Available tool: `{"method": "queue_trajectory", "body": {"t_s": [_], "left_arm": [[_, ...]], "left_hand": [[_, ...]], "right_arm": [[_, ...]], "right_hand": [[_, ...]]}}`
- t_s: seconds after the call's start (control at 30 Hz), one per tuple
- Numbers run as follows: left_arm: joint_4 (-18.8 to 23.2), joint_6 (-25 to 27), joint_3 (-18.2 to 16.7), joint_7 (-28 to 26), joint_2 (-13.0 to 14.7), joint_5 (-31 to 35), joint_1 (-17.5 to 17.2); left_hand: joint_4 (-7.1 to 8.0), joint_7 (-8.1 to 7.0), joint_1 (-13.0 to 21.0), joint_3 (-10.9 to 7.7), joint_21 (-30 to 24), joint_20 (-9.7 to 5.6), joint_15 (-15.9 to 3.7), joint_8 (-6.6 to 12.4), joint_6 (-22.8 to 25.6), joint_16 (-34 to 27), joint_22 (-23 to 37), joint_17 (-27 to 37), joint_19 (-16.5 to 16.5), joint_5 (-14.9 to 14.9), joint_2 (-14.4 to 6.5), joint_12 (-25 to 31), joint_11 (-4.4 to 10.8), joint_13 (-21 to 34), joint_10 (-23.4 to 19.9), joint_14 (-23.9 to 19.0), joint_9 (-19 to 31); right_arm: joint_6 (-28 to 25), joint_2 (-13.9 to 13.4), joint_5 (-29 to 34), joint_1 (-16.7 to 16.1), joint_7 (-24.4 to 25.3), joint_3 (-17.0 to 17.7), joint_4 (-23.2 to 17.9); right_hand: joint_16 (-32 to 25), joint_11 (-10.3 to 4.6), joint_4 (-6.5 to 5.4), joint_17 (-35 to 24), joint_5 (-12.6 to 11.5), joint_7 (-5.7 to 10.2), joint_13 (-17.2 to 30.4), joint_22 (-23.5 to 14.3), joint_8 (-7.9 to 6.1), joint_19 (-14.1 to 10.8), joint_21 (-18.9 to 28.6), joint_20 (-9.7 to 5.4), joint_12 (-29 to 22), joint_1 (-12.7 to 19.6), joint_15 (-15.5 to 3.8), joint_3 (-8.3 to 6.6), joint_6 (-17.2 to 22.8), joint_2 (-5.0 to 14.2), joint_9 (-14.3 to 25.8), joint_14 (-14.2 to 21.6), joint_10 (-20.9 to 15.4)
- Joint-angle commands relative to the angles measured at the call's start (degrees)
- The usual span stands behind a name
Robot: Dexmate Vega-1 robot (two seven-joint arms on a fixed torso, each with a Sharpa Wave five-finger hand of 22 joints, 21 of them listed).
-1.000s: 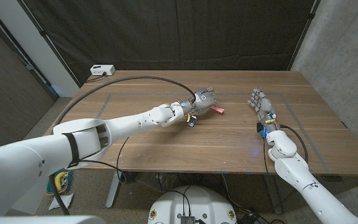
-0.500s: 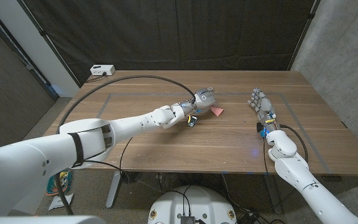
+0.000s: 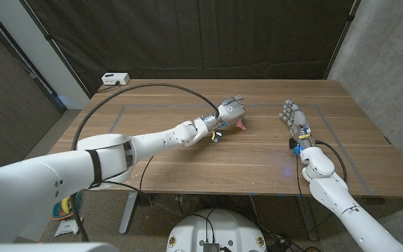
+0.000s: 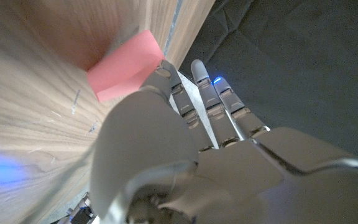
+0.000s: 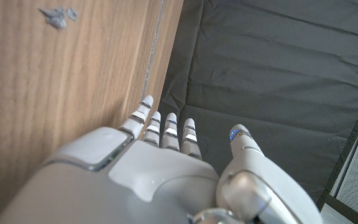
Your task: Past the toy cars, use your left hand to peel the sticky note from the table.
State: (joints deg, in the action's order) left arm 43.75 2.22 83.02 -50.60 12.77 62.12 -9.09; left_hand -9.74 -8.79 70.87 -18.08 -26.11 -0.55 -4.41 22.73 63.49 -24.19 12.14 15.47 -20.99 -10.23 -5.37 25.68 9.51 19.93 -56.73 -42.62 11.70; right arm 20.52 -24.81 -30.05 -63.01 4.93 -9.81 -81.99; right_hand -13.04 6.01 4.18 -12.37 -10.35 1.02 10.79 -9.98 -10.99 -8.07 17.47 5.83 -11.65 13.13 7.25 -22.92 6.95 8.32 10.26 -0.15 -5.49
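Note:
A pink sticky note [image 3: 241, 124] sits near the middle of the wooden table [image 3: 187, 157], just in front of my left hand [image 3: 231, 110]. That hand reaches out over it from the left. In the left wrist view the thumb tip [image 4: 161, 70] covers one corner of the note [image 4: 123, 65] while the other fingers stretch past it. From the head view the note looks tilted up off the wood, pinched at that corner. My right hand [image 3: 294, 116] stands apart on the right of the table, fingers spread, holding nothing; the right wrist view shows its palm [image 5: 160, 168].
A small white box [image 3: 115, 79] sits at the table's back left corner. A black cable [image 3: 152, 87] arcs over the table from the left arm. Dark curtain hangs behind the far edge. Thin tape lines [image 3: 271, 106] mark the tabletop.
My left hand has risen and pulled back slightly. The note has shifted toward the hand and turned from flat and pale pink to a darker, tilted shape. The right hand has not moved.

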Motion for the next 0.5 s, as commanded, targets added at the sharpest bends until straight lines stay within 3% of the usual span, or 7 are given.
{"method": "queue_trajectory", "body": {"t_s": [0.03,0.27,0.5], "left_arm": [[-8.5,-4.1,-3.7,-13.4,-4.6,3.0,-1.0],[-5.7,-5.9,-16.3,-13.4,-4.7,13.5,-5.9],[-2.9,-5.4,-23.2,-13.4,-4.8,16.1,-9.2]], "left_hand": [[0.2,-0.84,0.9,0.32,-0.5,-0.51,-9.42,0.05,0.5,-0.4,0.2,0.5,-0.3,0.0,0.2,4.1,2.32,5.9,-2.9,-1.0,-0.1],[0.29,-0.95,1.1,0.55,-0.9,-0.9,-9.43,0.07,0.7,-0.6,0.3,0.7,-0.7,0.0,0.3,4.0,2.33,6.1,-3.0,-1.1,-0.1],[0.44,-0.79,1.3,0.78,-1.2,-1.1,-9.44,0.02,0.8,-0.9,0.3,1.0,-0.9,0.0,0.3,3.9,2.34,6.3,-3.1,-1.6,-0.1]], "right_arm": [[0.6,-0.1,-0.2,-1.0,0.4,0.5,-0.6],[0.6,-0.1,-0.3,-0.9,0.2,0.5,-0.5],[0.4,-0.1,-0.1,-0.2,0.0,0.1,-0.2]], "right_hand": [[-0.1,0.43,0.02,-0.1,0.2,-0.16,0.3,-0.2,0.17,-0.3,0.0,-0.11,0.1,-0.6,0.26,0.13,0.5,-0.13,0.2,0.2,-0.3],[-0.1,0.46,-0.02,-0.2,0.2,-0.14,0.3,-0.2,0.18,-0.3,-0.1,-0.13,0.1,-0.6,0.3,0.16,0.5,-0.12,0.2,0.2,-0.3],[-0.1,0.47,-0.07,-0.2,0.2,-0.14,0.3,-0.2,0.18,-0.3,-0.3,-0.15,0.1,-0.7,0.21,0.18,0.5,-0.08,0.2,0.2,-0.4]]}}
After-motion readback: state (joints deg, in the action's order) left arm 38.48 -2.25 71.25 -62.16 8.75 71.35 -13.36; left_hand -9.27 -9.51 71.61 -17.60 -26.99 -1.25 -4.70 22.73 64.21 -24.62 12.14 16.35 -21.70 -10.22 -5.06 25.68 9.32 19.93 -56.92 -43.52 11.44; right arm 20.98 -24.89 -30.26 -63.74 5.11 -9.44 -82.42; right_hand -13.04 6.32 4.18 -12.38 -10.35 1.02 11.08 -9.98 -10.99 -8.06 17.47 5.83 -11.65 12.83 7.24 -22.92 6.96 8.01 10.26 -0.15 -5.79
